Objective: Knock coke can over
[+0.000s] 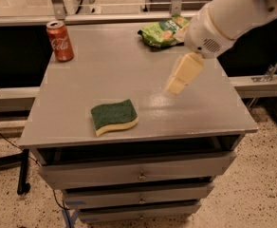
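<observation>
The coke can (60,41) is red with white script and a silver top. It stands upright at the far left corner of the grey table top (110,75). My gripper (177,83) hangs on the white arm that reaches in from the upper right. It is over the right middle of the table, well to the right of the can and nearer the front. It holds nothing that I can see.
A green and yellow sponge (114,117) lies near the front edge, left of my gripper. A green snack bag (163,33) lies at the far right of the table, partly behind the arm. Drawers (138,172) sit below the top.
</observation>
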Action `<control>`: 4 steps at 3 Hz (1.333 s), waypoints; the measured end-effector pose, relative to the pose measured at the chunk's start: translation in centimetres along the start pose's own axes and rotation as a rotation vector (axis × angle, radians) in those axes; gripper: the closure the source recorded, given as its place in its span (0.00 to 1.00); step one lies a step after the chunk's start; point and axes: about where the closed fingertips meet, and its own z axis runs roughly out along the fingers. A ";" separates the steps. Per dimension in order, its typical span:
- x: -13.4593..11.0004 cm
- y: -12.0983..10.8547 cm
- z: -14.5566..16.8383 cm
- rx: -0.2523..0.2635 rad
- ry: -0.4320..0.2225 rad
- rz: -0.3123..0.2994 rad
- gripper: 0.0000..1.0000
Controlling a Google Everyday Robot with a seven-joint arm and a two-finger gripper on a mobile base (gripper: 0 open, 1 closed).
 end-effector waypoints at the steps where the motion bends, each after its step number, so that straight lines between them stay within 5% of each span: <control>1: -4.6 -1.1 3.5 0.007 -0.113 0.019 0.00; 2: -9.1 -1.8 5.3 0.030 -0.204 0.072 0.00; 4: -9.6 -2.0 5.8 0.041 -0.249 0.081 0.00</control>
